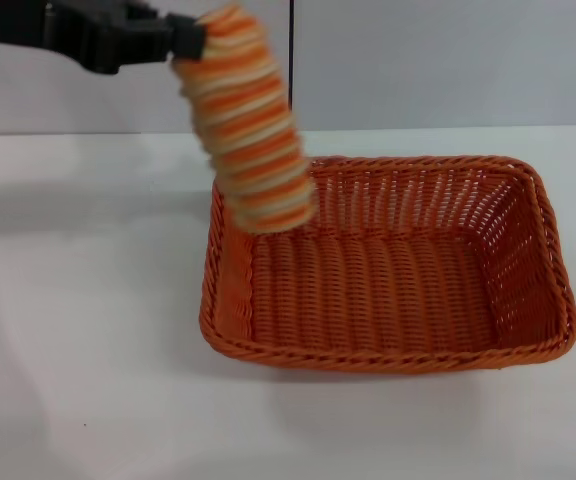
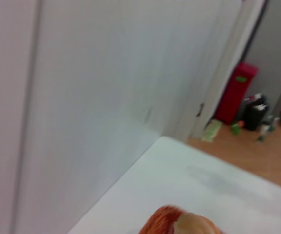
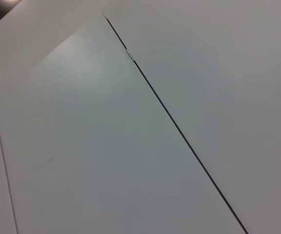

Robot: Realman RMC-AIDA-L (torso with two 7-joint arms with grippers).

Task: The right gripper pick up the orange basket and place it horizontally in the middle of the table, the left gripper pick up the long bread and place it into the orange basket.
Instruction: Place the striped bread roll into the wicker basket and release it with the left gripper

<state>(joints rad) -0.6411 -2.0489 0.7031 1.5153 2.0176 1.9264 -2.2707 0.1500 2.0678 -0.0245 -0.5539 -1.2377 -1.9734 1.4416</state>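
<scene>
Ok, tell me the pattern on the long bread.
Alternating orange and cream stripes around the long bread, clearest in the head view.

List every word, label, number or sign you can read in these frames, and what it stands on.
None can be read.
The long bread, held by the left tool above the orange basket, carries stripes only.
The table is plain.
The red object on the floor in the left wrist view bears a green patch, too blurred to read.
</scene>
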